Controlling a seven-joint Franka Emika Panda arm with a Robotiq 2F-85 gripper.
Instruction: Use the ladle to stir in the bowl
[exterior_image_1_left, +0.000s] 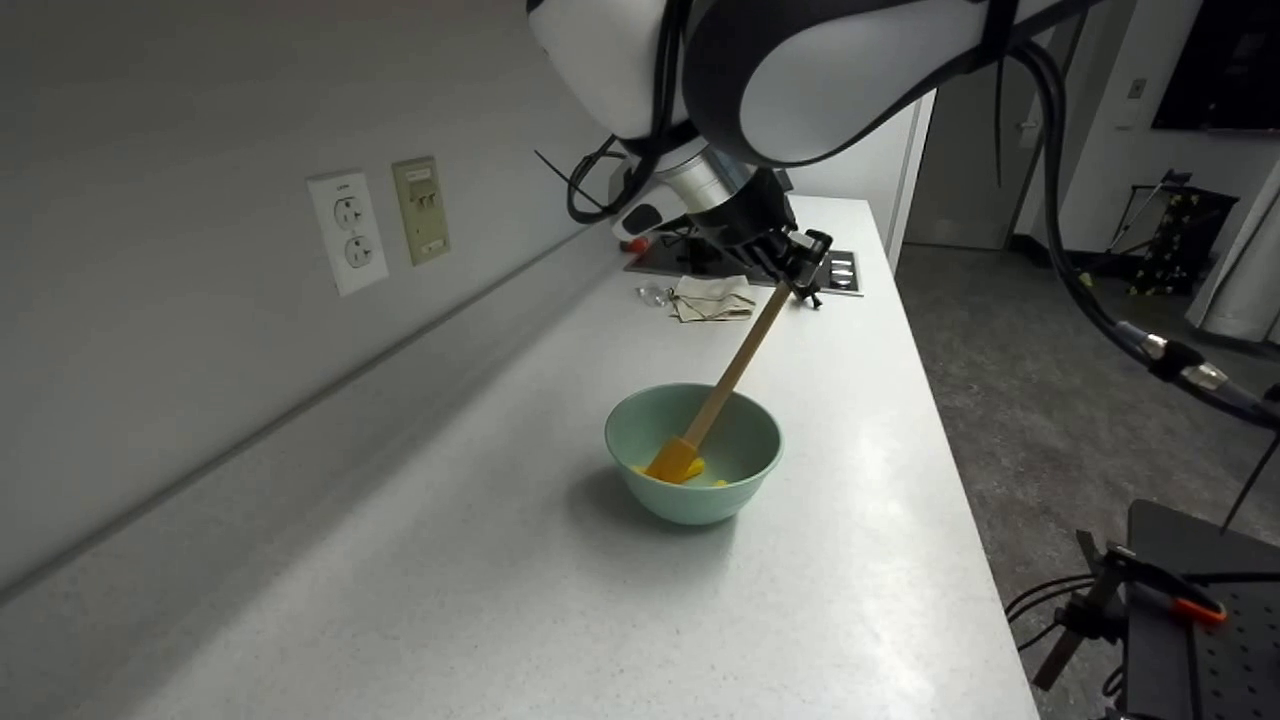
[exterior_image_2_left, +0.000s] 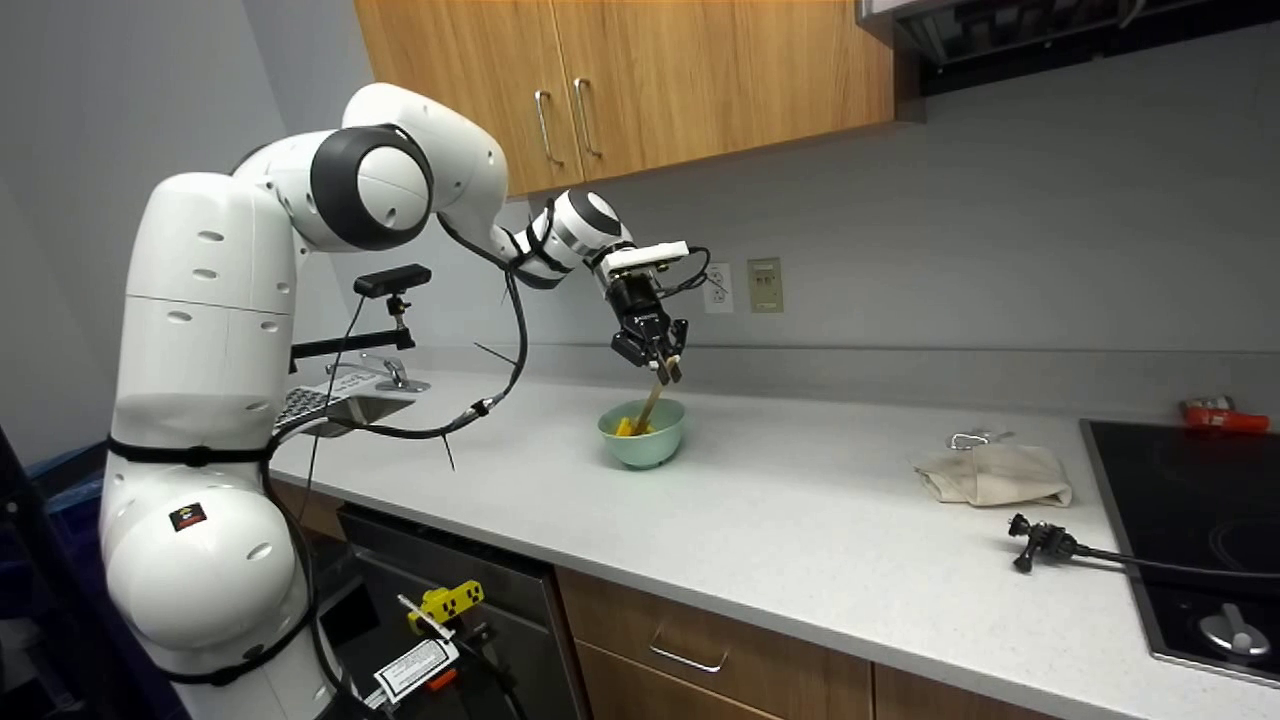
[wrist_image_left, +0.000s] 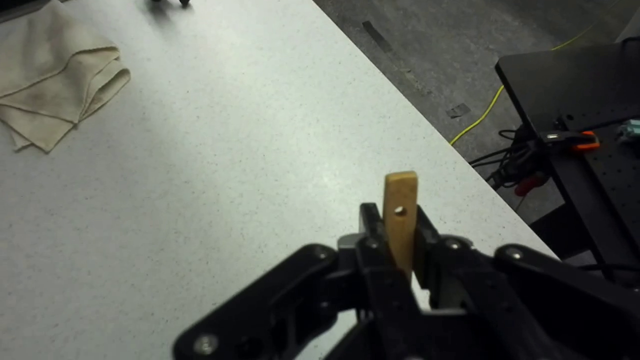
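Ladle (exterior_image_1_left: 723, 385) stands tilted in the bowl (exterior_image_1_left: 690, 505): yellow flat end (exterior_image_1_left: 668, 462) down inside, light wood handle (wrist_image_left: 400, 195) slanting up past the rim to the end effector (wrist_image_left: 398, 225). End effector has its fingers (wrist_image_left: 371, 217) drawn in on the handle, spread no wider than the handle itself, 1 each side; handle's tip, w/ a small round hole, sticks out past them in wrist view. Can't tell if flat end touches bowl bottom. Bowl is pale green, upright on the white table (exterior_image_1_left: 450, 560), w/ yellow bits (exterior_image_1_left: 697, 466) inside nr the flat end; shows in both exterior views.

Arm (exterior_image_2_left: 210, 330) reaches in over the table, wrist angled down. Elsewhere on table, well apart from bowl: folded beige cloth (exterior_image_2_left: 1000, 475) nr the black cooktop (exterior_image_2_left: 1200, 500), small shiny item (exterior_image_2_left: 972, 438) just behind cloth (too small to ID), & black clamp-type piece (exterior_image_2_left: 1045, 541) w/ thin stem running onto cooktop. Red-orange obj. (exterior_image_2_left: 1228, 420) at cooktop's back edge, ID unclear. Outlet (exterior_image_1_left: 347, 230) & beige plate (exterior_image_1_left: 421, 210) side by side on grey wall (exterior_image_1_left: 150, 300); wood cabinets (exterior_image_2_left: 720, 80) above table. Sink (exterior_image_2_left: 375, 408) w/ faucet (exterior_image_2_left: 397, 372) at opp. end from cooktop.
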